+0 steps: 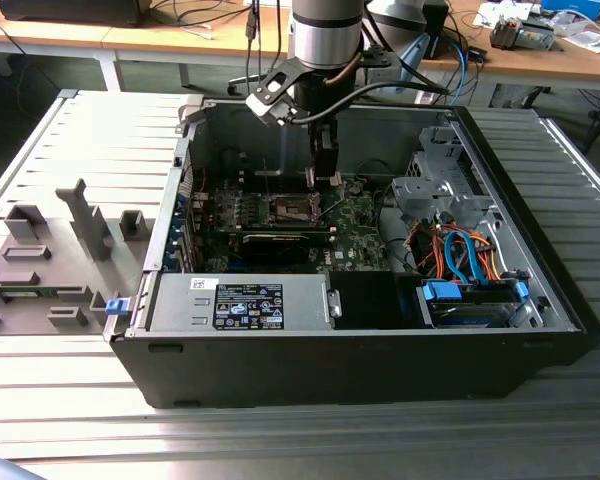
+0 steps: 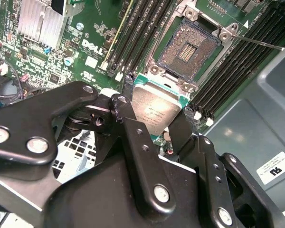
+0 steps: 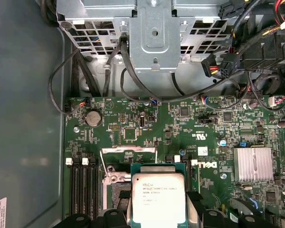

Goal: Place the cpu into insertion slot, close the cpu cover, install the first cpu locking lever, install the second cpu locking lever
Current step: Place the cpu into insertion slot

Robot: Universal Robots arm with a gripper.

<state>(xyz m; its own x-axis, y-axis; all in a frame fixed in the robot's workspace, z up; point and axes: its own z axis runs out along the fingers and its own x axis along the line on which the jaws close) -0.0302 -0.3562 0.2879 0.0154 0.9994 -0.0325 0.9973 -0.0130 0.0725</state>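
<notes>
Silver-grey metal tops the cpu (image 2: 154,110), a flat square chip with a green edge. It is pinched between the two black fingers (image 2: 128,128) of the claw (image 2: 151,116), which is clamped on its opposite sides. In the first wrist view the cpu (image 3: 158,199) faces the camera, one edge cut off by the frame and its lower sides flanked by the claw's black links.

In the second wrist view the insertion slot (image 2: 189,47) lies just beyond the chip, its dark field of contacts bare inside a silver rim. The chip hangs near it, not seated; how high above it I cannot tell. A thin locking lever (image 2: 256,42) sticks out from the slot's corner across the black memory slots (image 2: 142,23). A silver strip beside the chip in the first wrist view looks like the raised cpu cover (image 3: 128,150), though its shape is hard to make out.

Green circuit board (image 3: 180,123) surrounds all this, with a finned heatsink (image 3: 254,164) near the chip.

In the exterior view the arm (image 1: 325,35) stands in the upper middle of the frame above the open computer case (image 1: 380,360), which lies on a slatted metal tabletop (image 1: 280,440). What the claw (image 1: 321,170) holds is too small to make out there. Grey fixtures (image 1: 40,260) stand at the exterior view's left.
</notes>
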